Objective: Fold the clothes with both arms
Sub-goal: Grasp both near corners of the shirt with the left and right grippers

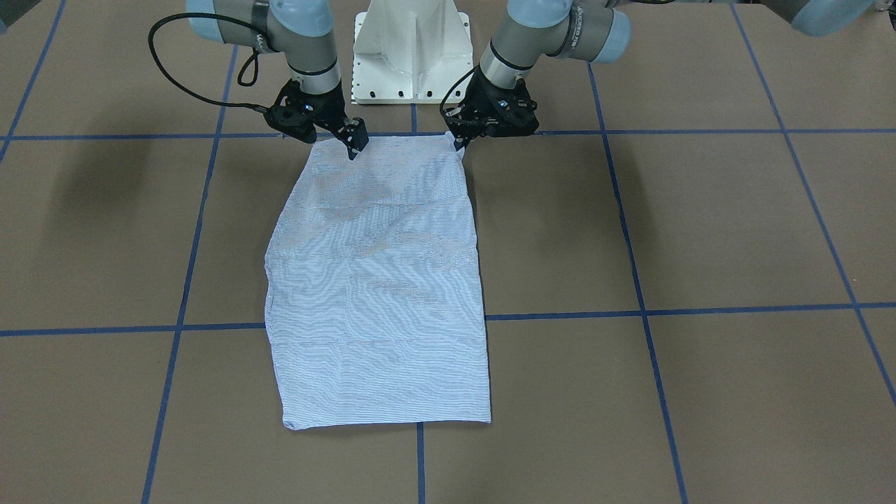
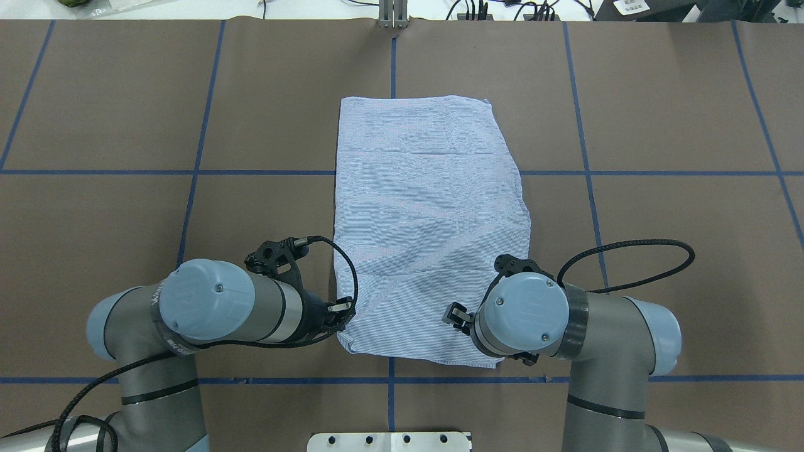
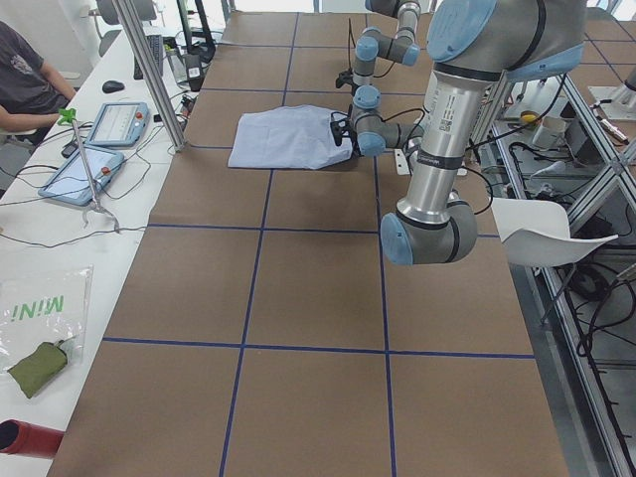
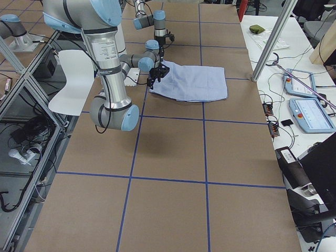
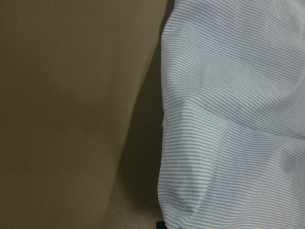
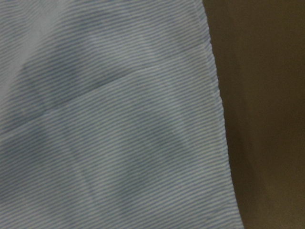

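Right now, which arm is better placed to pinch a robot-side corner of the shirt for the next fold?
Probably left. The left claw sits right at the shirt's robot-side corner, while the right claw is over the cloth, inboard of its own corner.

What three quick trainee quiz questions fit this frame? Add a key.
1. True or false: the shirt lies bunched in a heap.
2. The left gripper and right gripper are at which edge of the shirt? A) robot-side B) far C) a long side
3. Fill in: the grid lines on the table are ___ in colour.
Key: 1 false, it lies flat as a long rectangle; 2 A; 3 blue.
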Robot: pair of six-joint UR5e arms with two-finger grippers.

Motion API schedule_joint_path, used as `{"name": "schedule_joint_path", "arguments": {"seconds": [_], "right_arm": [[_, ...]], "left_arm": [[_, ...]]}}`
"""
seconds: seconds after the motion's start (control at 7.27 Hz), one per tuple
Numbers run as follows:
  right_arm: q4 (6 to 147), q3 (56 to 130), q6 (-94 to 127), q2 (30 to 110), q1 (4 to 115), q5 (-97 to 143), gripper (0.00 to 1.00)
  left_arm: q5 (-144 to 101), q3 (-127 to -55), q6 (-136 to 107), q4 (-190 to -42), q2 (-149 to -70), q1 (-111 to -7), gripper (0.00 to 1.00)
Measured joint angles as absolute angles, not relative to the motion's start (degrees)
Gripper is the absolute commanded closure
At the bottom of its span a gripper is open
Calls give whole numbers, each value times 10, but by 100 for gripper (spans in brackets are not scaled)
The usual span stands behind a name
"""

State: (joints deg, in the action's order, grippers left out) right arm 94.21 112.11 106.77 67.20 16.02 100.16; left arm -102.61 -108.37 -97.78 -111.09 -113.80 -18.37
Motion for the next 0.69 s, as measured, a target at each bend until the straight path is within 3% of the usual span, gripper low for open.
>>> {"name": "schedule_joint_path", "arguments": {"seconds": [0.69], "right_arm": [[949, 1107, 1051, 667, 170, 1008, 0]], "left_arm": [[-1027, -1084, -981, -1112, -1139, -183, 100]]}}
